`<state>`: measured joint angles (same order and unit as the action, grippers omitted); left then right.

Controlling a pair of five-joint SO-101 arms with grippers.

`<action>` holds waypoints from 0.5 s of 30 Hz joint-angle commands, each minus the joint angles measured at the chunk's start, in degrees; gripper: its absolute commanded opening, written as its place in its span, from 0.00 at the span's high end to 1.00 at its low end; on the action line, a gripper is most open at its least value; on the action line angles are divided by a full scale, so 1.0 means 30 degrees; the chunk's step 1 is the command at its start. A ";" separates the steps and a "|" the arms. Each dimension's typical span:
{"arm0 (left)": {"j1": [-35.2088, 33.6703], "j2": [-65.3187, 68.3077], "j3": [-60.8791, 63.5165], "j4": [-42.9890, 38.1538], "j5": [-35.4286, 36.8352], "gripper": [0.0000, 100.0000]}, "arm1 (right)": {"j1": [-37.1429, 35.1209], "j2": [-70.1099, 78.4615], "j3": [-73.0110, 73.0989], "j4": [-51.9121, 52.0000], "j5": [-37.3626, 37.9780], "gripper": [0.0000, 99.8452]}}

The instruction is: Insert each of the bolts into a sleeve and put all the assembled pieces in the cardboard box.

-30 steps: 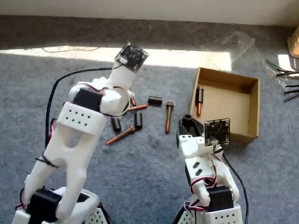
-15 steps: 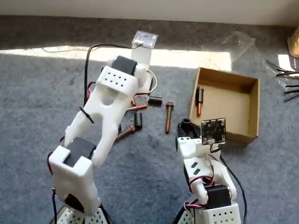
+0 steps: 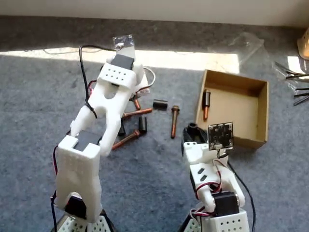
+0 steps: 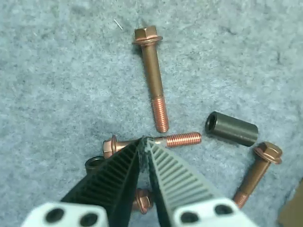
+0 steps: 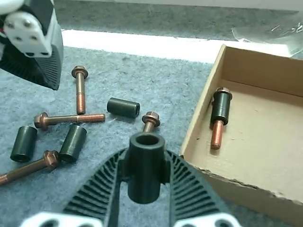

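Left gripper (image 4: 143,142), jaws pressed together, hangs over the mid-shank of a bolt (image 4: 182,139) lying flat, its axis crossing the jaw seam; right gripper (image 5: 144,176) pinches a sleeve (image 5: 144,163) upright.

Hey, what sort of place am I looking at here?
Probably an informal indoor robotics workspace, not a factory line: the surface is grey carpet, loose copper bolts and black sleeves lie scattered on it, and a plain cardboard box serves as the bin.
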<state>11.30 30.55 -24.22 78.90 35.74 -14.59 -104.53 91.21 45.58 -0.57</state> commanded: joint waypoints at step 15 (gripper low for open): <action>-0.1480 0.0161 -0.0806 -0.2696 0.0147 0.85 | -0.0337 -0.0249 -0.0103 -0.0659 -0.0059 1.00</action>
<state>7.69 31.78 -24.22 72.04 35.74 -14.59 -104.53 91.21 45.58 -0.57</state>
